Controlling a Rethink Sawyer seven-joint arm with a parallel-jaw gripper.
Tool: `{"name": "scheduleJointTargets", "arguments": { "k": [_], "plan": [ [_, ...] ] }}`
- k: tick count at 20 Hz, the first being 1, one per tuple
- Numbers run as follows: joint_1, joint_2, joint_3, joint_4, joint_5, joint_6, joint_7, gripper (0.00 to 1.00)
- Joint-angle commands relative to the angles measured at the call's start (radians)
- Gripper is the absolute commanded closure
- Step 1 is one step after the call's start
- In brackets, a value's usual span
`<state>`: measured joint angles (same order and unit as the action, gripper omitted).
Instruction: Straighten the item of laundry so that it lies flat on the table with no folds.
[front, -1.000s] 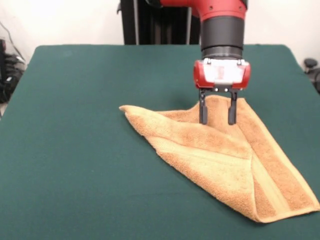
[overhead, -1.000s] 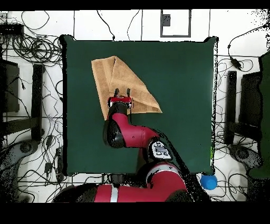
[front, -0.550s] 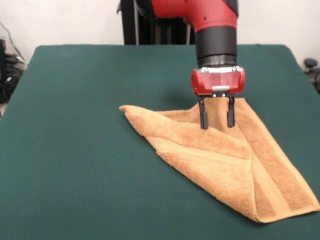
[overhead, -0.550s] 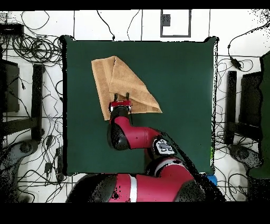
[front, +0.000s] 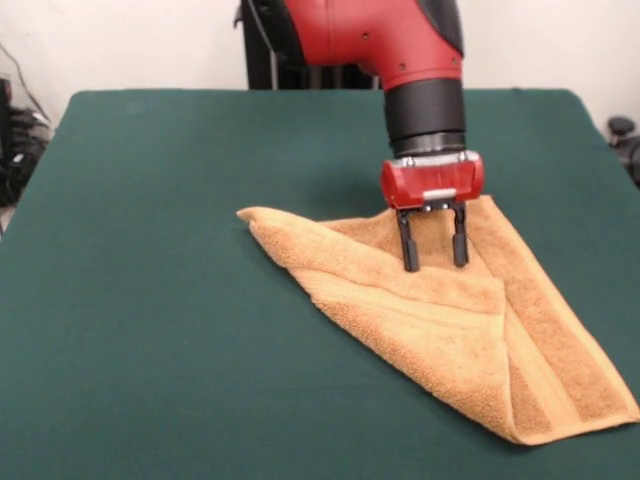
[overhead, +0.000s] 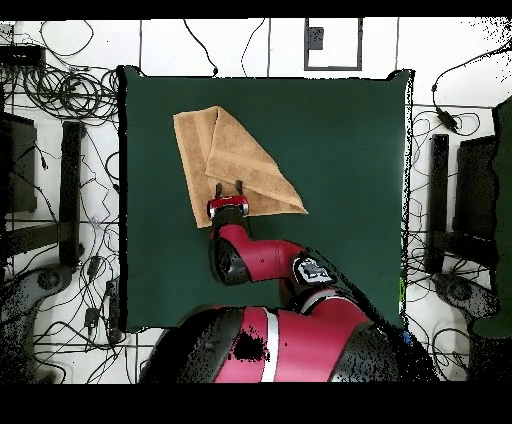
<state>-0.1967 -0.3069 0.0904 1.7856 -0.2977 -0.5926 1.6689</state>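
The item of laundry (front: 440, 320), an orange-tan terry towel, lies on the green table (front: 160, 300) folded over on itself in a rough triangle, with a woven band along the fold. In the overhead view the towel (overhead: 235, 160) sits toward the upper left of the table (overhead: 340, 200). My gripper (front: 434, 256) stands open over the towel's far part, fingertips down at or just above the cloth, nothing held between them. From overhead the gripper (overhead: 229, 189) is at the towel's lower edge.
Cables and equipment (overhead: 60, 200) crowd the floor around the table. A blue ball (overhead: 405, 338) lies off the table corner near the robot's base. The red arm (overhead: 260, 260) reaches across the lower half of the table.
The gripper has lowered in the front view, closer to the towel's surface. The arm has leaned further over the table. The towel has not moved.
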Motion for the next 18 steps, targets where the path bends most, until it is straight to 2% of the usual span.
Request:
{"name": "scheduleJointTargets", "arguments": {
  "k": [1,2,3,5,11,18],
  "plan": [
    [0.06,0.0,0.057,-0.077,-0.014,0.066,0.123,0.0],
    [0.081,-0.074,0.045,-0.054,-0.003,0.085,0.111,0.0],
    [0.123,-0.092,-0.004,-0.055,0.007,0.031,0.077,0.0],
    [0.173,-0.111,-0.063,-0.049,0.044,0.001,0.049,0.0],
    [0.245,-0.122,-0.147,-0.037,0.115,-0.02,0.081,0.0],
    [0.297,-0.119,-0.199,-0.053,0.116,-0.05,0.086,0.0]
  ]
}}
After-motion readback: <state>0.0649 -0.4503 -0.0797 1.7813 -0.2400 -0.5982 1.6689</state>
